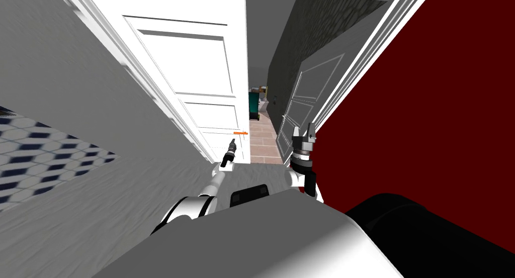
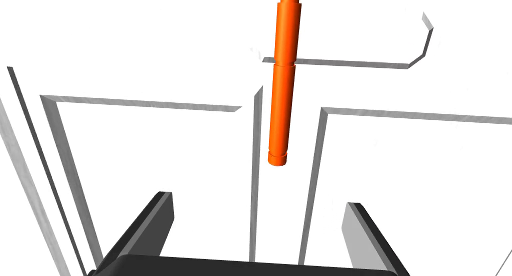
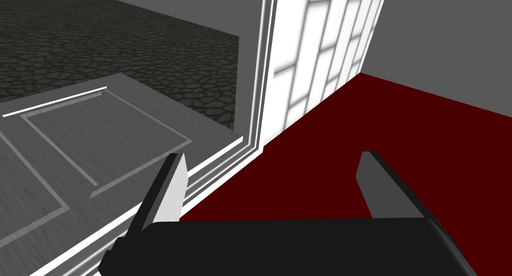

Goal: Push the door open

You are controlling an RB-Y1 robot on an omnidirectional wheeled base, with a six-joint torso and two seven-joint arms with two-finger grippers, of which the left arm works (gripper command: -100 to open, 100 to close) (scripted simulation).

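white door (image 1: 201,74) with orange handle (image 2: 283,83)

white door stands to the left, a narrow gap at its edge. left gripper (image 2: 258,200) faces it, released and empty, the orange handle ahead of its fingertips and apart from them. right gripper (image 3: 272,154), also released and empty, points between a grey door (image 3: 75,138) and a dark red wall (image 3: 350,118).

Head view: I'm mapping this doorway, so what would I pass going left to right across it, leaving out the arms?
Patterned tiles → white door → orange handle → brown floor → grey door → dark red wall.
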